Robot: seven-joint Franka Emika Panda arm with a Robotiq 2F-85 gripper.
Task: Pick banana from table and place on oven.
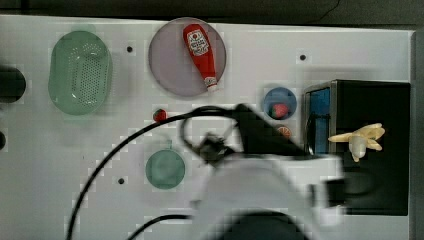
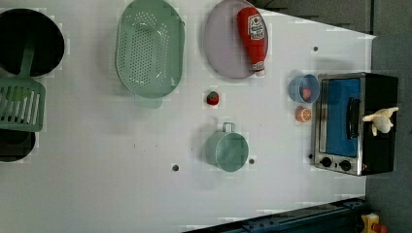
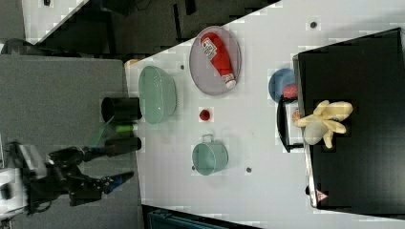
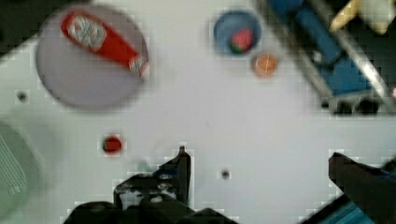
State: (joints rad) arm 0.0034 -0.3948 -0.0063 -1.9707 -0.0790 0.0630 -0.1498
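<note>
Spread wide and empty, the black claw [image 4: 259,163] hangs over the white flat table [image 2: 121,160], so the job looks done, the small pale-yellow banana [image 1: 361,138] with splayed peel strips and whitish stub resting atop the boxy black-topped oven [image 1: 385,105], at three o'clock in the top view.

Pale-yellow banana [image 1: 361,137] — black-topped oven [image 1: 375,100]

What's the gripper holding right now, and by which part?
Nothing. The gripper is open with bare fingers; the banana lies on the oven.
</note>
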